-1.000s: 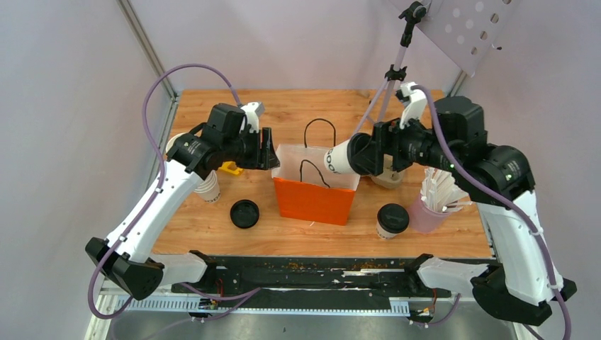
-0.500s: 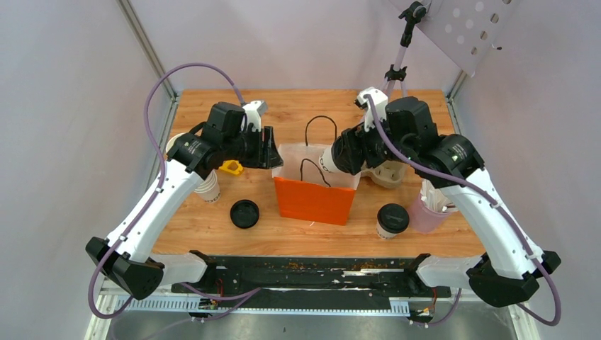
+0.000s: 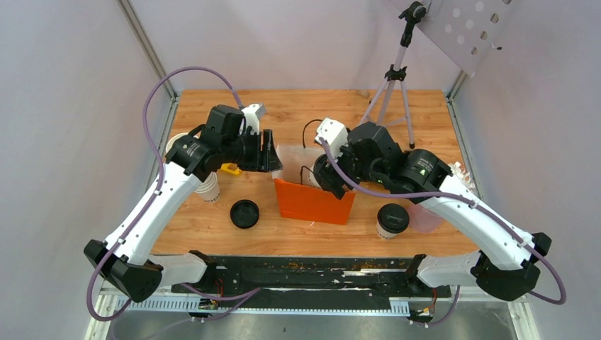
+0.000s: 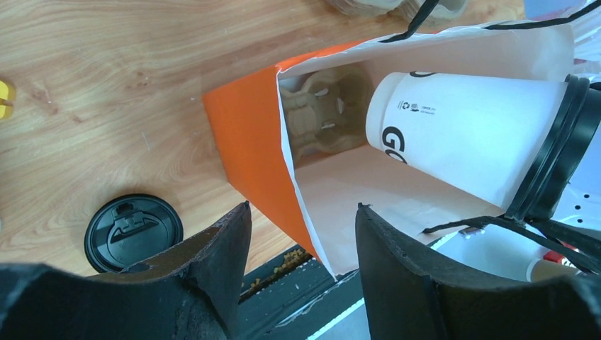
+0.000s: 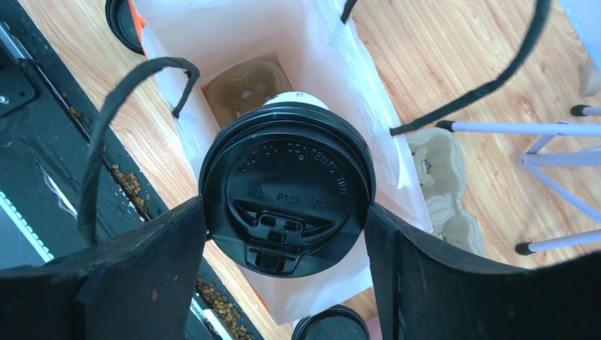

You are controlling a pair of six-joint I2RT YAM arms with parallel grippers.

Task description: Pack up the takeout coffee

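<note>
Scene: We see 2 arms meeting over an orange paper bag [image 3: 312, 202] on a wooden table [image 3: 283, 234].
Right pincer: The right gripper [image 5: 287, 234] is clamped on a lidded coffee cup [image 4: 468, 138], 1 finger on each side of its black lid [image 5: 287, 184].
Cup position: The cup hangs in the bag's open mouth, above a cardboard cup tray [image 4: 319, 117] at the bottom.
Cup axis: Its long axis runs from the lid at the pincer down toward the tray, tilted rather than plumb in the left wrist view.
Left pincer: The left gripper [image 4: 301, 234] stands apart at the bag's left wall; we cannot tell whether it touches the paper.
Key relation: The tray lies straight past the cup's base, so we judge the coming move a lowering along that axis by the right arm, the nearer 1.
Second cup: Another lidded cup [image 3: 392, 221] stands on the table right of the bag, closer to the right arm.
Also on the table: A loose lid [image 3: 244, 213] lies left of the bag.
Risk: We judge the bag's handles [image 5: 135, 120] could snag the pincer.
</note>
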